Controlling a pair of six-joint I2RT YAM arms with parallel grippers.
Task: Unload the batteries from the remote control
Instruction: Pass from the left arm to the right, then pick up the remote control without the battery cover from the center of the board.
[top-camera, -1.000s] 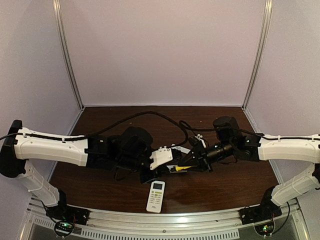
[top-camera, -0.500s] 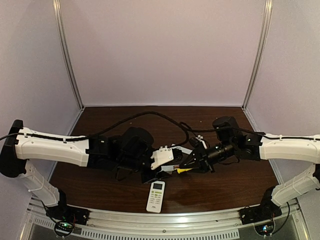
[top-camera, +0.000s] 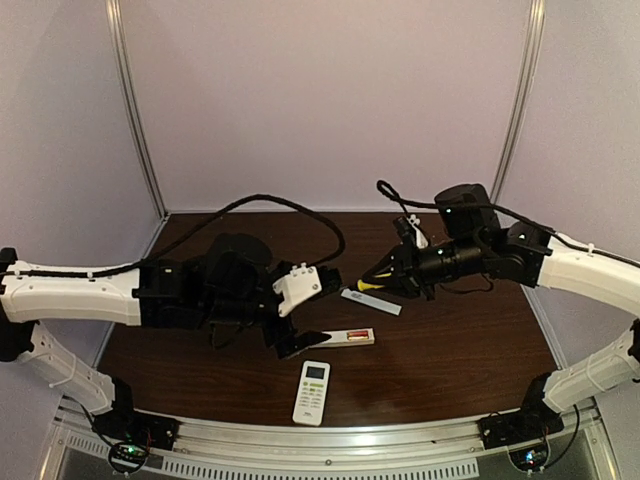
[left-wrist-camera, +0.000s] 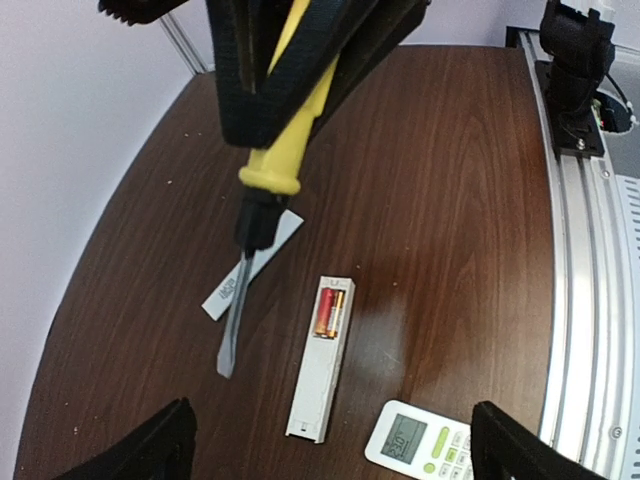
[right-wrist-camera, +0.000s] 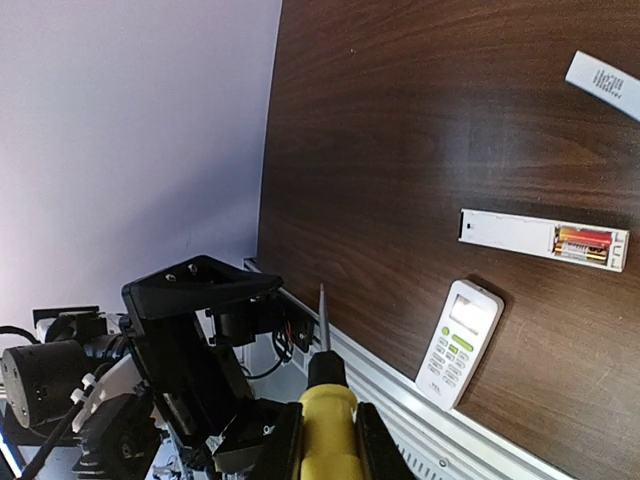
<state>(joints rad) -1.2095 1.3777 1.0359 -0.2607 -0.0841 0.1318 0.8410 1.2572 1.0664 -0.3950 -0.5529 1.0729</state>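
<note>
The slim white remote control (left-wrist-camera: 320, 375) lies back-up on the table with its compartment open. Two gold-and-red batteries (left-wrist-camera: 330, 312) sit in it, also visible from above (top-camera: 357, 337) and in the right wrist view (right-wrist-camera: 585, 243). My left gripper (top-camera: 312, 312) hovers open just left of the remote (top-camera: 348, 338), nothing between its fingers (left-wrist-camera: 150, 450). My right gripper (top-camera: 392, 277) is raised at the back right, shut on the yellow-handled screwdriver (right-wrist-camera: 328, 440). The screwdriver's blade (left-wrist-camera: 232, 325) hangs over the table, left of the batteries.
The small white cover (top-camera: 370, 302) lies flat behind the remote control. A wider white remote with a display (top-camera: 313, 392) rests near the front edge, by the metal rail (top-camera: 330, 440). A black cable (top-camera: 290, 210) loops over the table's back.
My left gripper has opened and pulled back to the left. The right arm has lifted the screwdriver up and to the back right. The remote and its cover now lie uncovered.
</note>
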